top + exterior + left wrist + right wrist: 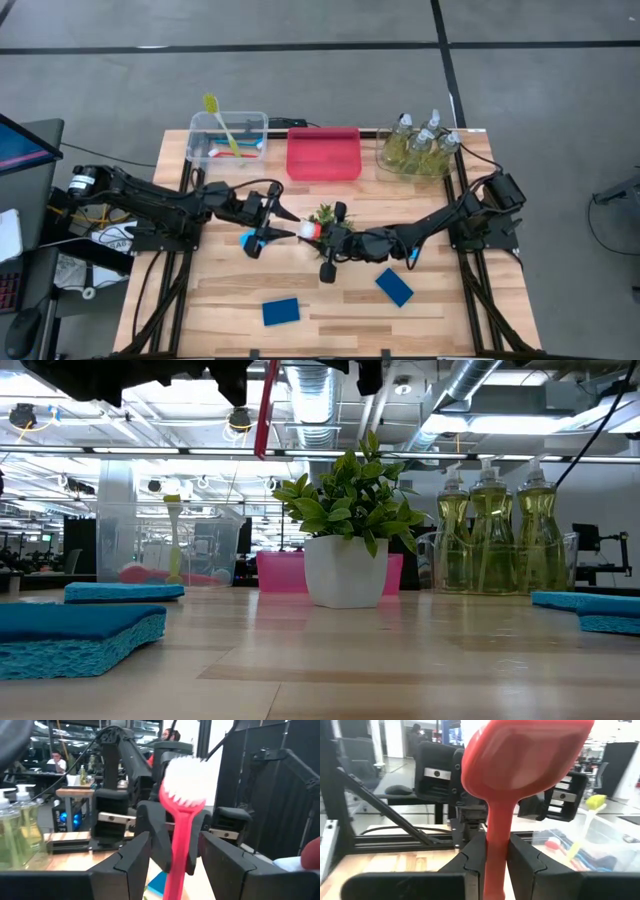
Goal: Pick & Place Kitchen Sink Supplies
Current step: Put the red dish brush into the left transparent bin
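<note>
A small green plant [324,214] in a white pot stands in the middle of the wooden table [330,300], and both arms meet just in front of it. The right gripper [496,862] has its two fingers pressed tight on the handle of a red brush [520,765], so it is pinching the brush. The brush is lifted up off the table, right beside the plant, with its white bristles facing the other arm. The left gripper [172,855] is on the other side of the brush, also near the plant. Its fingers are spread apart with the red handle in between, and they do not squeeze it. Behind the plant a pink bin [323,153] sits at the back edge of the table. To one side of it is a clear bin [228,138] with a yellow brush [219,118] sticking up and more brushes lying inside. To the other side are the soap bottles [420,143] full of yellow-green liquid, standing close together in a clear bin. Two blue sponges [281,312] lie flat on the table in front of the plant, well apart from each other.
</note>
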`<state>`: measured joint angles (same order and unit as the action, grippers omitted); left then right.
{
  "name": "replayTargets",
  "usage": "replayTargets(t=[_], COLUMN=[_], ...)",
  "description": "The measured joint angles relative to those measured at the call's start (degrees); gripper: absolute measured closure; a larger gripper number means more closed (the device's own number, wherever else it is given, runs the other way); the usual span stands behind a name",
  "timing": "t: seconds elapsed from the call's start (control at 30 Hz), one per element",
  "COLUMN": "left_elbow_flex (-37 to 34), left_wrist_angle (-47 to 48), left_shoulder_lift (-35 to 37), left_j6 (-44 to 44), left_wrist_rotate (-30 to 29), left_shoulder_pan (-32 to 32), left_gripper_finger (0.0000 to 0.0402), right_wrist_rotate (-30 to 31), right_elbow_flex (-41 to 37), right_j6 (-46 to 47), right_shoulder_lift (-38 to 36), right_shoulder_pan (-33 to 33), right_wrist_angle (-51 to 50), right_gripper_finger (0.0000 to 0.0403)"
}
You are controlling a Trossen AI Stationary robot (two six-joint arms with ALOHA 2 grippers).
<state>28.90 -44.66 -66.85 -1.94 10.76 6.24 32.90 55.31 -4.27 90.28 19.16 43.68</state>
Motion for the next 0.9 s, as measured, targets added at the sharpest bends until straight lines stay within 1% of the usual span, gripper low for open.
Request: replayTargets(t=[0.13,0.4,0.5,0.7,0.9], left_elbow_flex=[0.94,5.44,6.55,6.81,6.76], left_wrist_angle=[-0.20,-0.28,-0.35,-0.07,-0.24], left_shoulder_lift=[-0.92,-8.44,-9.94,-9.71,-9.29], left_j6=[0.05,0.19,0.19,0.19,-0.02], left_wrist_rotate=[0.01,-0.15,-0.20,-1.78,-1.89], left_shoulder_pan=[1.14,1.68,1.68,1.68,1.68], left_gripper_finger=[0.0229,0.0229,0.0229,0.0229,0.0230], right_wrist_rotate=[-0.45,-0.48,-0.50,-0.51,-0.52], right_elbow_flex=[-0.02,-0.13,-0.13,-0.13,-0.11], right_j6=[0.83,0.91,0.92,0.89,0.87], right_shoulder_lift=[0.00,0.07,0.09,0.09,0.09], right_shoulder_pan=[-0.19,-0.13,-0.13,-0.15,-0.20], right_wrist_angle=[-0.02,-0.72,-1.27,-1.43,-1.20], right_gripper_finger=[0.0351,0.0351,0.0351,0.0351,0.0351])
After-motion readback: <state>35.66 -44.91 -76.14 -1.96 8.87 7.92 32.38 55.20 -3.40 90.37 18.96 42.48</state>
